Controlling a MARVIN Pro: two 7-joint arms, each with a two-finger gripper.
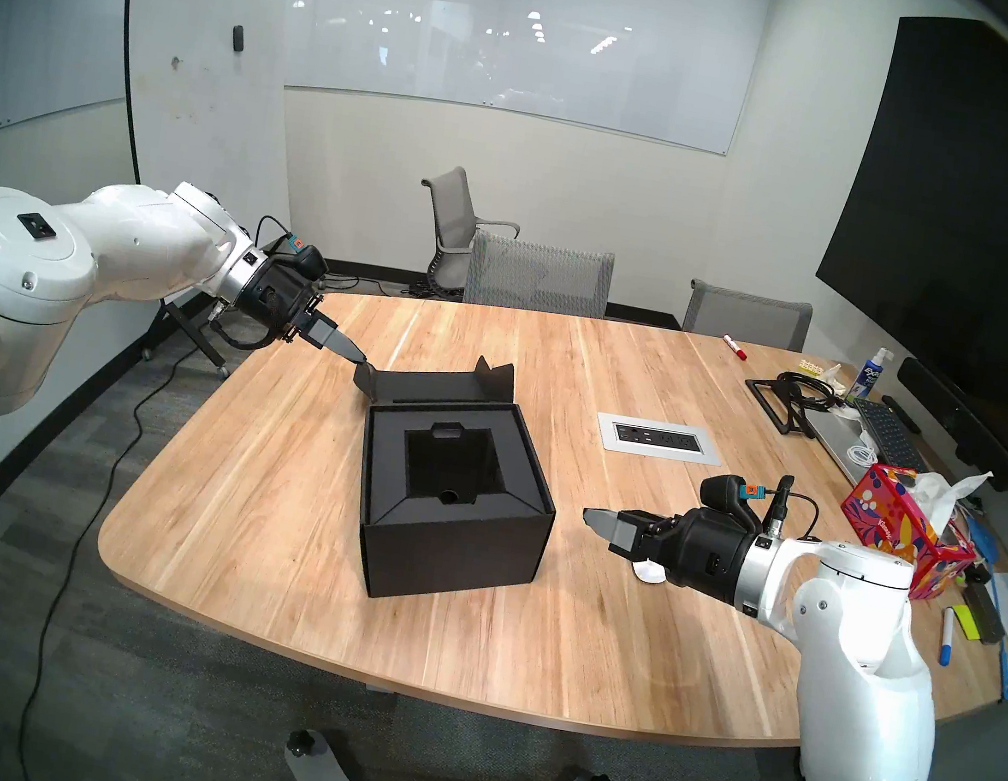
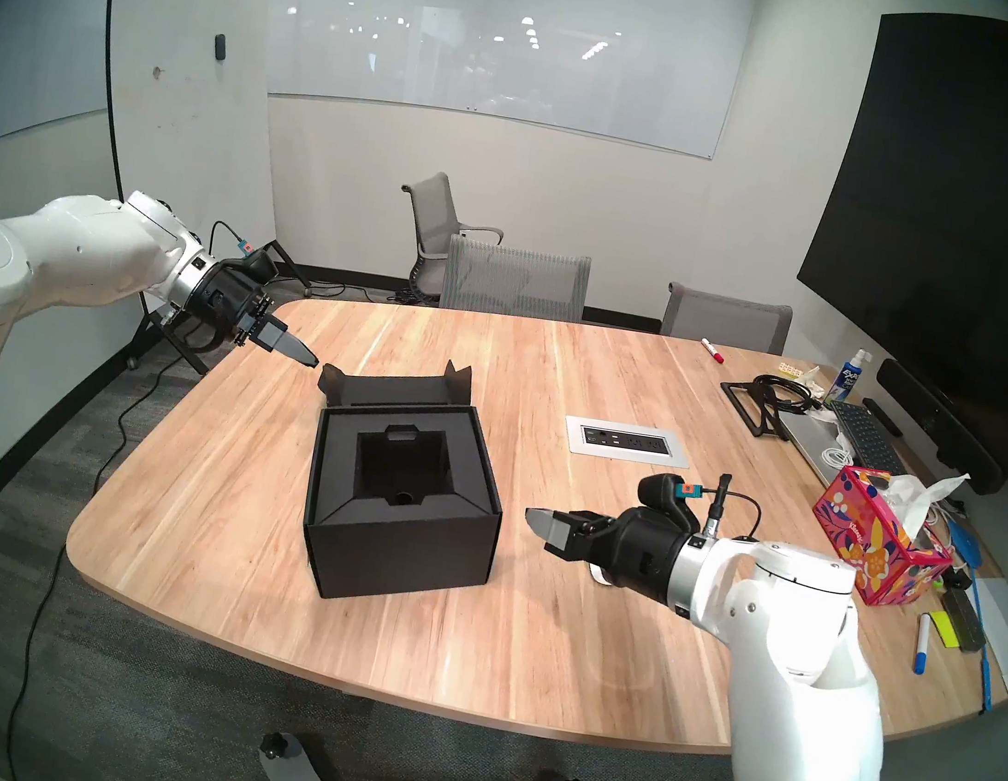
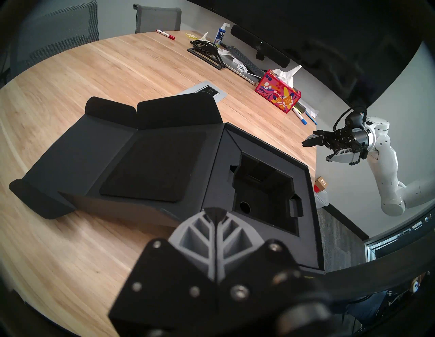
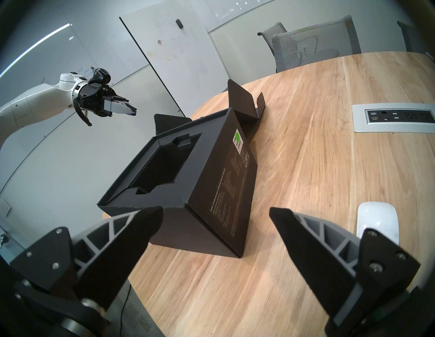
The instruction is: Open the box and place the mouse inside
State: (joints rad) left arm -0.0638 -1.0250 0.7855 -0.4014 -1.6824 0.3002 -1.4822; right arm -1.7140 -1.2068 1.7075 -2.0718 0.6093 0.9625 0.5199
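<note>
Smooth, light white mouse [image 4: 377, 220] lies on the bench [image 4: 329, 164]; grasp its long sides. Right fingers [image 4: 286, 220] spread empty; left fingers [image 3: 231, 229] clenched beside the open box's [image 1: 454, 541] lid flap [image 1: 367, 375].

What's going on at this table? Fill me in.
A two-armed robot is packing a mouse into a black box. The box already stands open, its lid folded back. The left gripper is shut, its tip by a lid flap. The right gripper hovers open and empty; the mouse lies on the table beside it.
</note>
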